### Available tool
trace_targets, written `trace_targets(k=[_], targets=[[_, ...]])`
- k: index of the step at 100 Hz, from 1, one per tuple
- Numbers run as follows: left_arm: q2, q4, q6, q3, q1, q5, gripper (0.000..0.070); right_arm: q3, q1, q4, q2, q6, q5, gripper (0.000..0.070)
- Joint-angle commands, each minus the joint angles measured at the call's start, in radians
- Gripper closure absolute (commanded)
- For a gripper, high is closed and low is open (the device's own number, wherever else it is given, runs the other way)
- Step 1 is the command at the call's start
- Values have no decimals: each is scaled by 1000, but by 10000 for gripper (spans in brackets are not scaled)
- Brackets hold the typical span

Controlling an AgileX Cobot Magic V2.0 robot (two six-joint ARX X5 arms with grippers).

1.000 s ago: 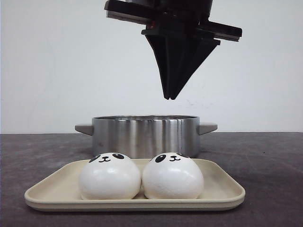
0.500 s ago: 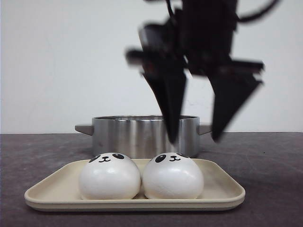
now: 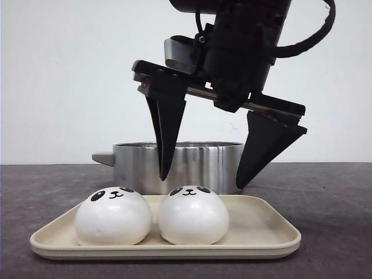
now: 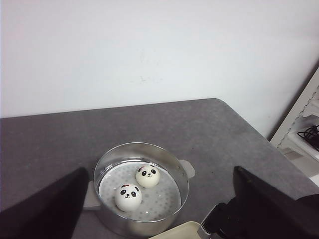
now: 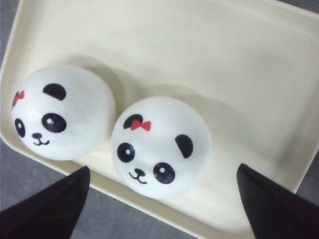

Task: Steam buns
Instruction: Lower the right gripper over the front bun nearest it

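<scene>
Hovering claw: you see the right gripper (image 3: 200,181) spread wide above the tray, holding nothing and touching nothing; one black finger (image 3: 164,139) hangs over the gap between the two tray buns, the other stands past the right-hand bun's far side.
Right arm pose: your right arm comes down from the top of the front view, its wrist leaning so the fingers point down and slightly inward over the tray.
Tray: a cream tray (image 3: 273,235) sits nearest you on the grey table (image 3: 337,203).
Buns on tray: two panda buns lie side by side, touching or nearly so; the left tray bun (image 3: 113,216) sits in the tray's left half and the right tray bun (image 3: 193,214) near the middle, and the right wrist view shows a red bow by one ear on each.
Pot: a steel steamer pot (image 3: 180,165) stands just behind the tray.
Buns in pot: the left wrist view shows two more pot buns (image 4: 128,196) resting close together on the perforated floor.
Left claw: the left gripper (image 4: 159,219) is spread wide and empty, held high with the pot well below it.
</scene>
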Motion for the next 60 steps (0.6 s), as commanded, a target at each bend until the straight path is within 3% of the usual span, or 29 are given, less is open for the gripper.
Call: trace_targets(k=[1, 53, 60], targets=[[10, 5, 11, 22, -5, -2, 144, 15, 11, 3, 15, 17, 0, 95], [21, 5, 14, 22, -6, -2, 144, 15, 11, 31, 112, 32, 0, 98], [22, 5, 14, 22, -5, -2, 144, 15, 10, 34, 127, 43, 2, 154]])
